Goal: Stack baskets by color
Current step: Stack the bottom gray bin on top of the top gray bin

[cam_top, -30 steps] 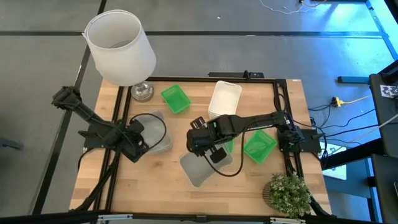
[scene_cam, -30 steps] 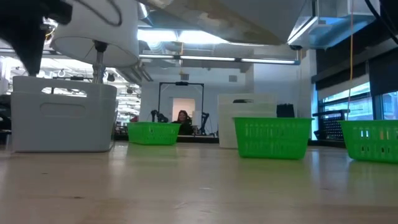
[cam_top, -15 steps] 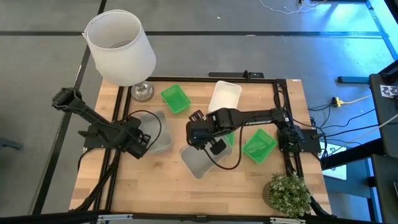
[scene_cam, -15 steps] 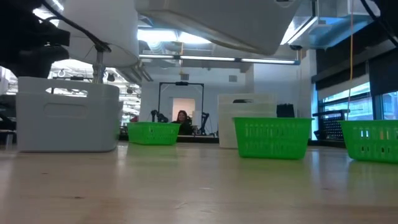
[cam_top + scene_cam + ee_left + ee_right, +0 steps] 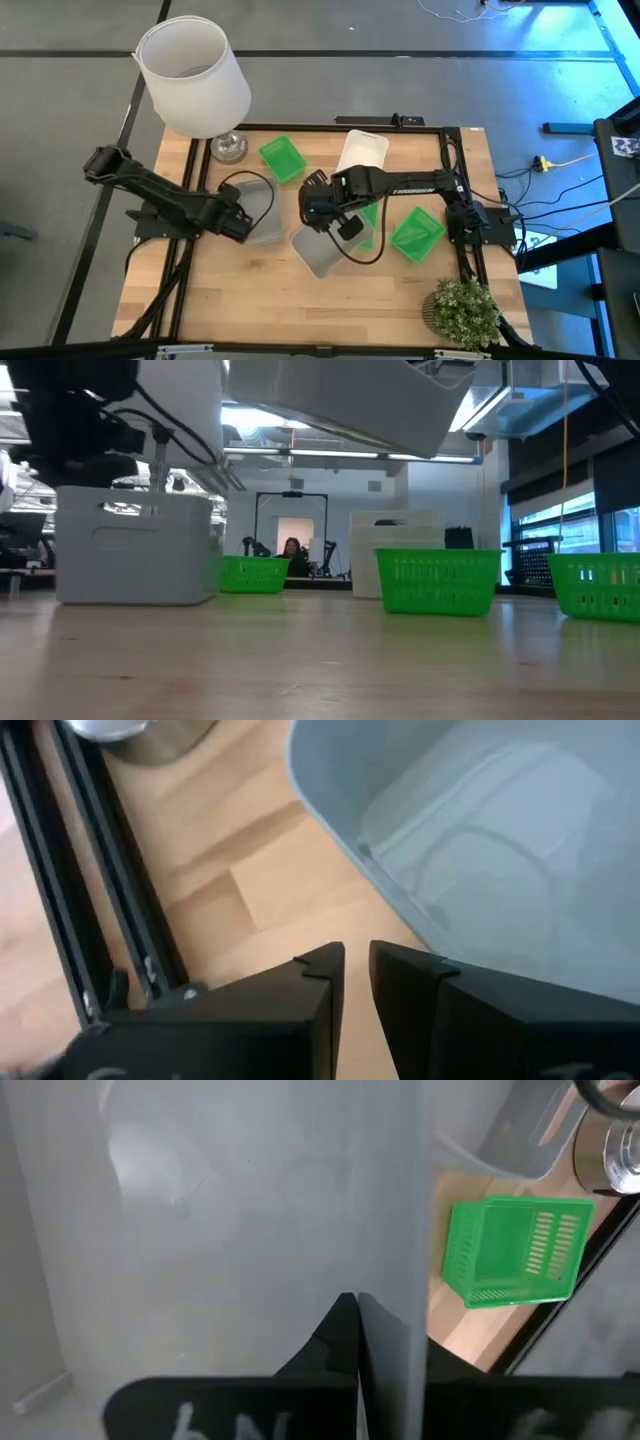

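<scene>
A translucent grey basket [image 5: 258,208] rests on its bottom at the table's left, and shows in the low view too [image 5: 135,545]. My left gripper [image 5: 243,225] is at its near left side, fingers nearly together with only a slit [image 5: 357,955] between them. A second grey basket [image 5: 320,252] hangs lifted and tilted mid-table, with my right gripper [image 5: 318,212] shut on it. Green baskets sit at the far side [image 5: 282,158], under the right arm [image 5: 366,226] and at the right [image 5: 415,232]. A white basket [image 5: 362,155] lies at the far middle. My left gripper sets the outer side of one finger [image 5: 440,990] against the grey basket's side wall [image 5: 400,915], slanting down from the table's left; the finger hides the exact spot. The basket stays flat on the table. My right gripper pinches the far end wall [image 5: 385,1285] of the lifted grey basket, one finger [image 5: 335,1330] on each face, slanting down from above. The basket hangs clear of the table, tilted, its body toward the near edge.
A tall white lampshade [image 5: 192,75] on a metal base [image 5: 228,148] stands at the far left corner. A potted plant [image 5: 462,310] fills the near right corner. Black frame rails [image 5: 190,200] run along the table's left and right sides. Bare wood lies along the near edge.
My left gripper has come down and moved toward the table's right, and the grey basket beside it has slid along the table to the right. My right gripper has carried the lifted grey basket a little toward the far edge, turning it slightly.
</scene>
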You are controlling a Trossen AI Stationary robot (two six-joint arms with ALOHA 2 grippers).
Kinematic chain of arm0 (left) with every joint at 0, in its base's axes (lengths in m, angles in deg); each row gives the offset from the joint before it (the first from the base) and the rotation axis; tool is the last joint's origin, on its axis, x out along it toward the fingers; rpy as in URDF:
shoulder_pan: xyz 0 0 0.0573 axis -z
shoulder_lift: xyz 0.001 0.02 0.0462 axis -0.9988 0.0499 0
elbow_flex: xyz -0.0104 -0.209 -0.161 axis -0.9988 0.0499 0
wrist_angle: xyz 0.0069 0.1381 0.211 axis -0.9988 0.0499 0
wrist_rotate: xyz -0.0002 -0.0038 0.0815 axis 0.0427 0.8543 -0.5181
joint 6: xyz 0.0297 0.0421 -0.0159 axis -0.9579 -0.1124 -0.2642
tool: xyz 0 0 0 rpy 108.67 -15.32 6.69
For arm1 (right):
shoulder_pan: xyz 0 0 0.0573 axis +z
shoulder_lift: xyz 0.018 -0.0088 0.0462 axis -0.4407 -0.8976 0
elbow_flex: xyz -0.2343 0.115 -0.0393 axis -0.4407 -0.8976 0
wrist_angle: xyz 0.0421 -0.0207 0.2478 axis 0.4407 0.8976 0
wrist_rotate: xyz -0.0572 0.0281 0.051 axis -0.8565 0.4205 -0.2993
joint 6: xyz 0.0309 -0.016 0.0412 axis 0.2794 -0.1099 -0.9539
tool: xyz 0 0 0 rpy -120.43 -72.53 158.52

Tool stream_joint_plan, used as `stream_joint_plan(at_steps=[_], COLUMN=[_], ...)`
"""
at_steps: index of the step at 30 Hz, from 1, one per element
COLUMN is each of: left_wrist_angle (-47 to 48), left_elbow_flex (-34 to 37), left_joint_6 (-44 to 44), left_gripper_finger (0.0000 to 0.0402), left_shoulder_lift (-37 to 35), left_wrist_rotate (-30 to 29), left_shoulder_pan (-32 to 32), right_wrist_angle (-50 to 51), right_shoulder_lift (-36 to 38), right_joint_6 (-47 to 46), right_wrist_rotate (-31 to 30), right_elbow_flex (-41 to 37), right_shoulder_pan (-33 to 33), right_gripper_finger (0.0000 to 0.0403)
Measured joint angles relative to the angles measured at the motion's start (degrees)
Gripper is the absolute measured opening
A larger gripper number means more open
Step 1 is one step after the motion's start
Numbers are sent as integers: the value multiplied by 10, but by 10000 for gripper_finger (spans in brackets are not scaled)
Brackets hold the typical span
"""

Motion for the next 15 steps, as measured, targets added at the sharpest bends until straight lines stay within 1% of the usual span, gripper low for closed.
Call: stream_joint_plan(at_steps=[4, 8, 12, 15], left_wrist_angle=[-69, -146, -217, -251], left_elbow_flex=[0, 0, 0, -3], left_joint_6=[-69, -144, -179, -205], left_gripper_finger=[43, 43, 43, 43], left_shoulder_lift=[22, 43, 64, 67], left_wrist_rotate=[-23, -26, -27, -25], left_shoulder_pan=[-31, -61, -91, -100], right_wrist_angle=[0, -5, -7, -12], right_shoulder_lift=[0, 0, 0, 0], right_joint_6=[39, 68, 89, 129], right_wrist_rotate=[0, 2, 1, 1], right_elbow_flex=[0, 0, 0, 0], right_shoulder_pan=[-1, -6, -17, -25], right_gripper_finger=[0, 0, 0, 0])
